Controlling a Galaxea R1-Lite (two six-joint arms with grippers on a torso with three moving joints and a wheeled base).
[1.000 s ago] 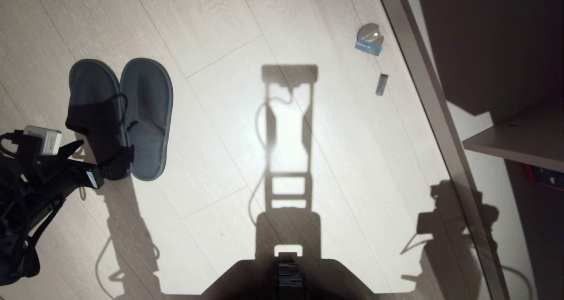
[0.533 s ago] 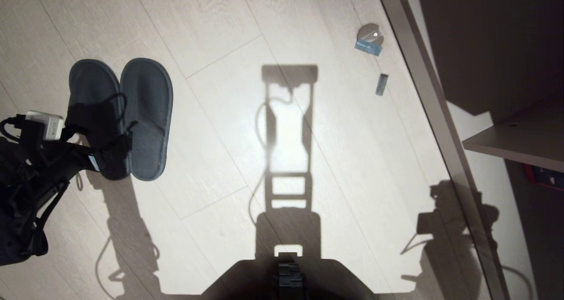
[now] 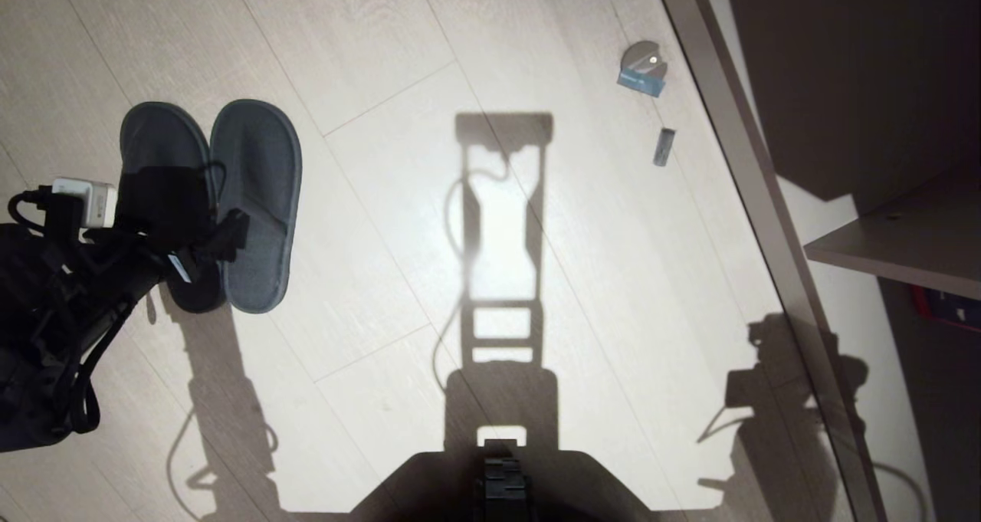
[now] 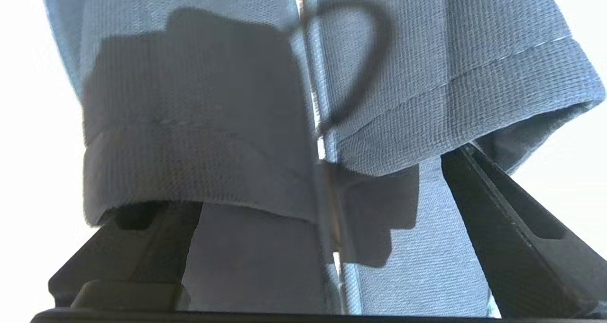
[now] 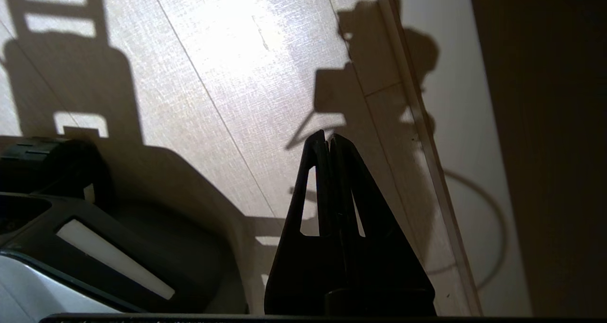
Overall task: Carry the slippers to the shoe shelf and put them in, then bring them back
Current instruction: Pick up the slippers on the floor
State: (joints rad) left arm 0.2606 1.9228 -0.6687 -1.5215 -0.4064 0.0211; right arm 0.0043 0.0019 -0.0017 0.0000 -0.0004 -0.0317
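Head view: left hand (image 3: 201,247) spread over the heels of the slippers (image 3: 257,200) on the floor (image 3: 536,47).
Both dark grey slippers lie side by side, touching, soles down on the pale wood floor at the robot's left — toes pointing away. From the left wrist, one black finger (image 4: 498,228) sits inside the open back of one slipper and the other under the upper's edge of its neighbour, nothing pinched. Right hand (image 5: 328,140) hangs above the floor near a taupe baseboard (image 5: 417,124), fingers pressed together, empty.
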